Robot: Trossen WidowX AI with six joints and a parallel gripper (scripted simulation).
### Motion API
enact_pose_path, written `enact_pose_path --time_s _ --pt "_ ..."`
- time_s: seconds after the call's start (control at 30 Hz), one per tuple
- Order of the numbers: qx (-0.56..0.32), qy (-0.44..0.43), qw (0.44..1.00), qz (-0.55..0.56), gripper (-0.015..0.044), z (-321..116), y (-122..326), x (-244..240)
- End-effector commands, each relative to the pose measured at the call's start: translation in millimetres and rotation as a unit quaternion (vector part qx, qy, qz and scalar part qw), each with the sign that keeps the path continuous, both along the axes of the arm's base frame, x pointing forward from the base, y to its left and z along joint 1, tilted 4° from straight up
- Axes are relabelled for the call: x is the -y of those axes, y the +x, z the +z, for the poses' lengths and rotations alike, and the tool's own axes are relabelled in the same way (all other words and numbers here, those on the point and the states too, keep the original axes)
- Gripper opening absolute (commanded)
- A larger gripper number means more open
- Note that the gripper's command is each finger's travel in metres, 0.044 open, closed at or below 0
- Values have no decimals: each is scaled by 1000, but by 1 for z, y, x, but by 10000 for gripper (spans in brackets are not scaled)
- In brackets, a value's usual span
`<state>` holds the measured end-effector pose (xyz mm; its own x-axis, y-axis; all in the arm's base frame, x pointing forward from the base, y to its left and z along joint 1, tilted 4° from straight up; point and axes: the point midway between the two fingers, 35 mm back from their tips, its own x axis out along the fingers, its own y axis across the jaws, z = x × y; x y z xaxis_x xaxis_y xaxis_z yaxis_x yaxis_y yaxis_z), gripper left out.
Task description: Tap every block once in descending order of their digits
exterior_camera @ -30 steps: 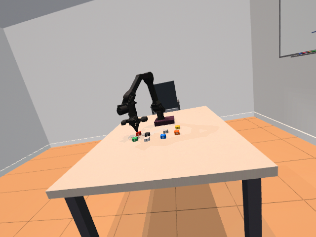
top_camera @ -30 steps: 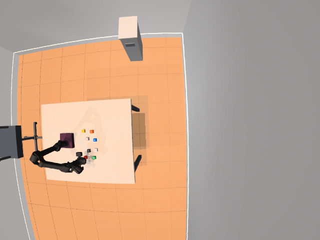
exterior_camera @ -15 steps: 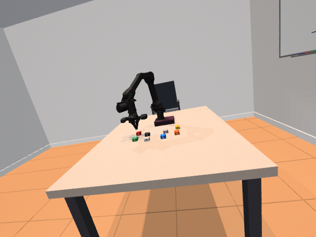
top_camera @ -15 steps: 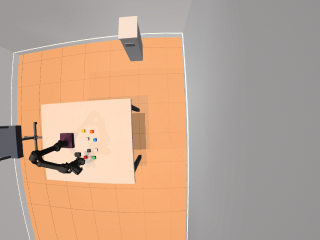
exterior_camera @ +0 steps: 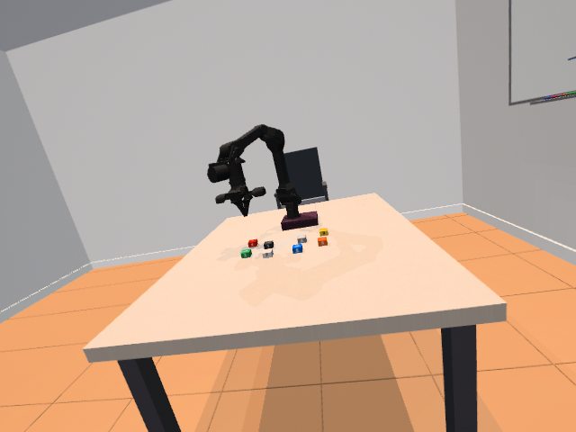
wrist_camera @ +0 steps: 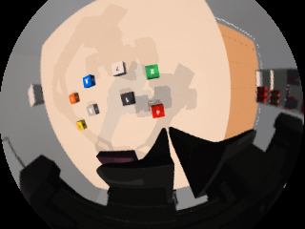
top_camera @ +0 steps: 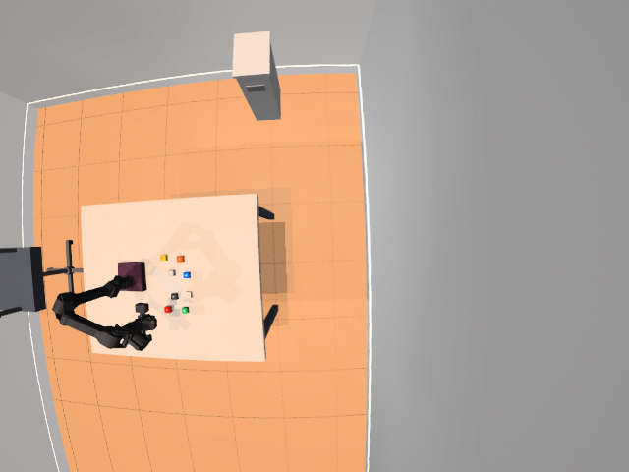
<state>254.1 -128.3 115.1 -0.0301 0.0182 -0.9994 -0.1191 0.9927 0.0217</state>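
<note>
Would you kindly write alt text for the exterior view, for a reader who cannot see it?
A black robot arm holds its shut, empty gripper in the air above the far left part of a pale table. Eight small coloured blocks sit in a loose cluster below it, the red block nearest the gripper.

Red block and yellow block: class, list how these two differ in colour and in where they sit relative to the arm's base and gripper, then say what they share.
The red block is red; the yellow block is yellow. In the top view the red block lies nearest the gripper, the yellow block farther from it. The yellow block sits closer to the dark base than the red one. Both are small cubes resting on the table, untouched by the shut, empty gripper.
</note>
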Motion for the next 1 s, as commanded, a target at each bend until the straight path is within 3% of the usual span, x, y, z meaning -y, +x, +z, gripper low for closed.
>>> enact_pose_path --time_s 0.0,0.3,0.6,0.83,0.97 --pt "2 1 1000 6 20 4 14 -39" --pt "5 7 1000 6 20 9 21 -165" --pt "0 14 1000 6 20 13 -27 -280" --pt "-2 15 1000 6 20 12 -40 -296" --pt "-2 16 1000 6 20 -35 -39 -300"
